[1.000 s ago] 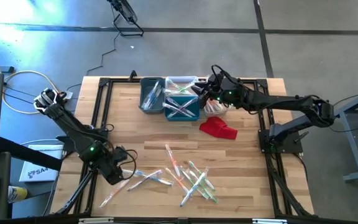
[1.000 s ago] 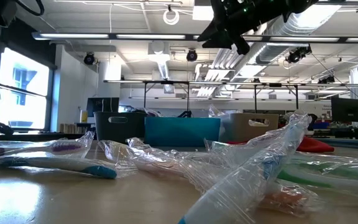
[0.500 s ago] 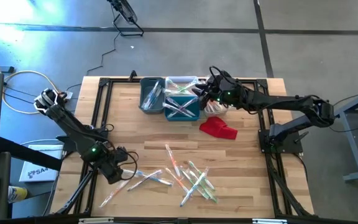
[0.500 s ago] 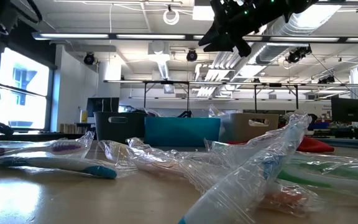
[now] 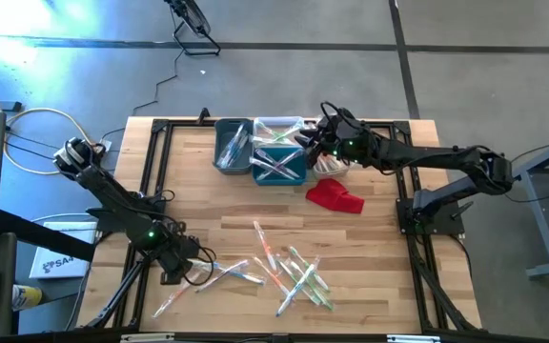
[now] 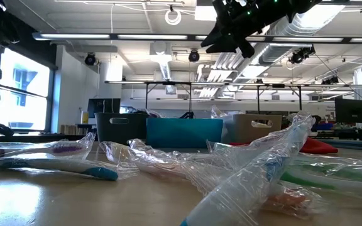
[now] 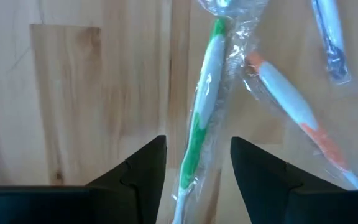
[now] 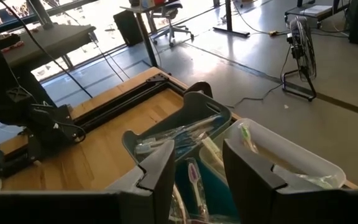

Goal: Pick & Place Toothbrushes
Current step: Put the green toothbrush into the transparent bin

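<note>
Two arms: both over the table, the left one at work near the front, the right one hanging above the bins at the far edge.
Left gripper (image 5: pixel 181 271): low over the near-left of the table (image 5: pixel 189 191), fingers (image 7: pixel 143 167) parted and empty, straddling a green-handled toothbrush (image 7: pixel 201 124) in its clear wrapper.
Green toothbrush, axis: in the left wrist view its long axis runs straight out ahead of the gripper, between the two fingers and roughly in line with them; which end carries the bristles is hard to tell through the crinkled film.
Neighbour: an orange-and-white toothbrush (image 7: pixel 288 106) lies just beside it at a slant, wrappers touching or nearly so.
Loose toothbrushes (image 5: pixel 289 272): scattered across the near-middle of the table, crossing at many angles, no common direction.
Bins: a grey bin (image 5: pixel 231 145), a teal bin (image 5: pixel 279 164) and a white bin (image 5: pixel 279 125) grouped at the far middle, each already holding a few wrapped brushes.
Red cloth (image 5: pixel 335 196): right of the bins, well apart from the pile.
Right gripper (image 5: pixel 318 145): raised just right of the bins, fingers apart, nothing between them.
Risk, left: closing across the handle's width gives a sound bite, but I judge the slick wrapper could slide out, or the film alone be pinched.
Risk, neighbour: the overlapping wrap could drag the orange brush along.
</note>
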Robot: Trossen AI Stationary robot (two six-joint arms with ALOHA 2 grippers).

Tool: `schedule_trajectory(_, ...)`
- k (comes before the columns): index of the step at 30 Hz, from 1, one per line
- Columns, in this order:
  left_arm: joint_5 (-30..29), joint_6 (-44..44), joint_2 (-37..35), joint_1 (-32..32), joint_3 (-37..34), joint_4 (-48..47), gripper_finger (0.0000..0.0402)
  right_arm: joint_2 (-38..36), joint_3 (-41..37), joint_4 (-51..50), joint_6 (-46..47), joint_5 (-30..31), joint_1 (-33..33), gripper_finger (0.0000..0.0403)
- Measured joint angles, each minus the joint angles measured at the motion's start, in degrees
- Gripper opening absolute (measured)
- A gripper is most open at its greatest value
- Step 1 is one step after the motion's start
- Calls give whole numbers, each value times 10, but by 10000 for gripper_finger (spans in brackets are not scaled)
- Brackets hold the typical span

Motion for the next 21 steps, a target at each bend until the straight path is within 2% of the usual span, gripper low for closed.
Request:
schedule_trajectory(13, 1, -6, 0, 0, -66, 78, 175, 0, 0, -26, 15, 0, 8, 128)
schedule_trajectory(21, 38, -47, -2, 0, -104, 116, 175, 0, 0, -27, 14, 0, 7, 128)
